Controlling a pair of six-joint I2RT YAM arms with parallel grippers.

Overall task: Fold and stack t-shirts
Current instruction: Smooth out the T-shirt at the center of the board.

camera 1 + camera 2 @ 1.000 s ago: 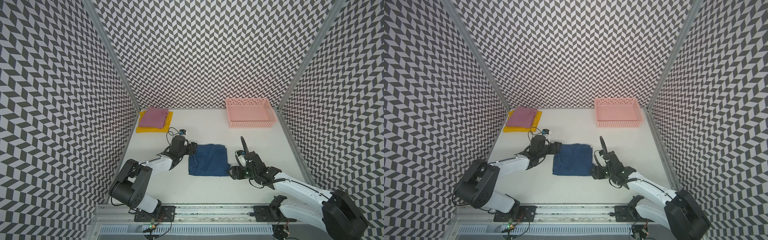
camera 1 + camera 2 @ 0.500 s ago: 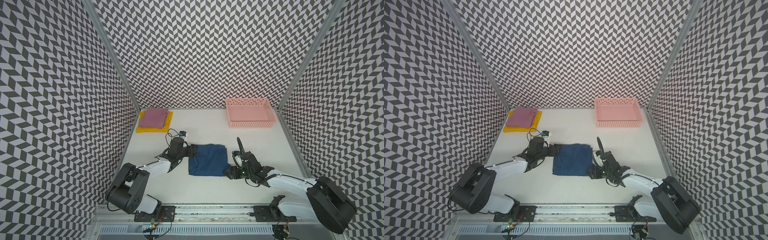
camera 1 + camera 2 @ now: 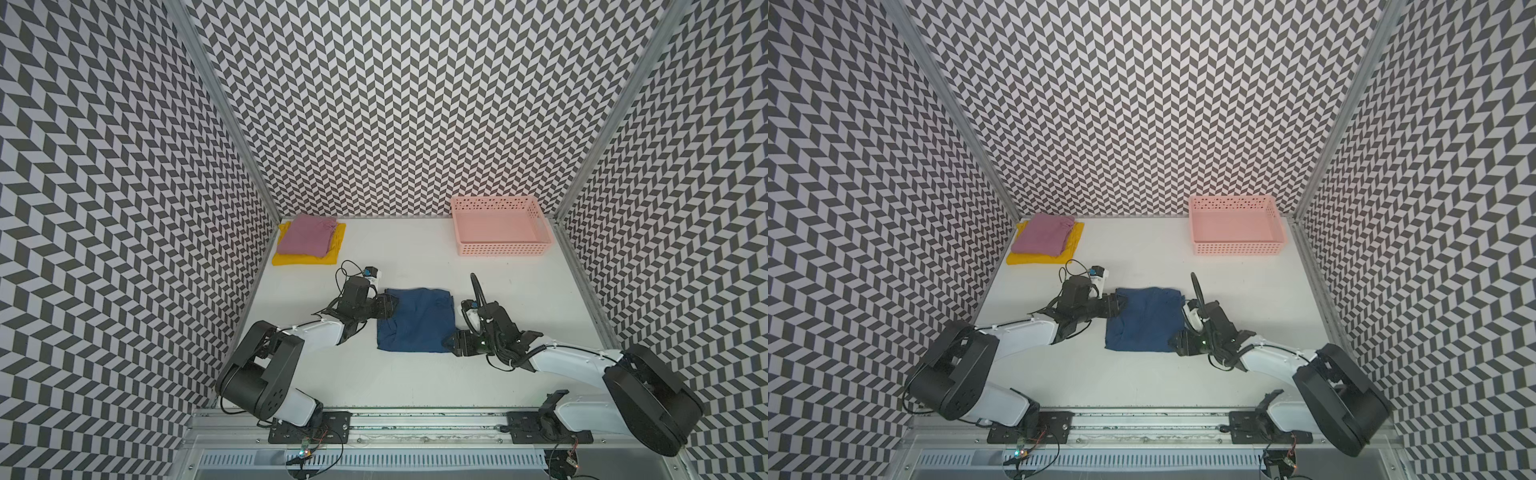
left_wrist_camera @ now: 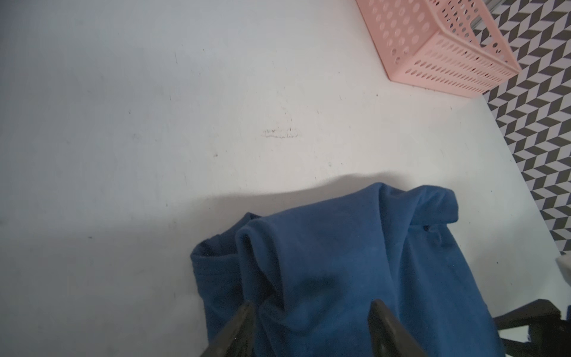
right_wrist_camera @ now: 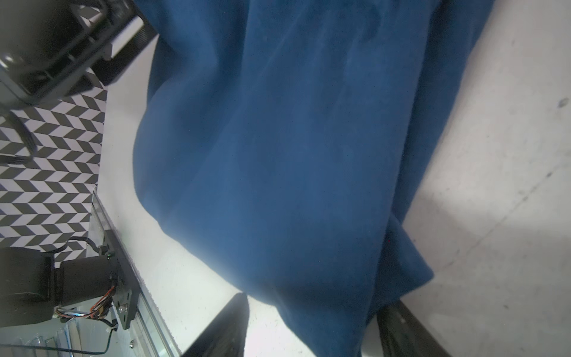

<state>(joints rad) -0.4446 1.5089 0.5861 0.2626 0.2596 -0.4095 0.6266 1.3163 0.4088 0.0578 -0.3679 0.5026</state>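
Left arm (image 3: 316,332) is lying low and outstretched; left gripper (image 4: 310,306) is presenting separated jaws; right arm (image 3: 569,361) is lying low likewise; right gripper (image 5: 312,304) is presenting separated jaws, pointing toward the left gripper.

No readable text, label or number anywhere (walls (image 3: 395,104) merely chevron-patterned).

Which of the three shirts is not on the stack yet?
The navy blue shirt, lying folded by itself. The mauve-pink shirt sits on top of the yellow shirt in the far corner.
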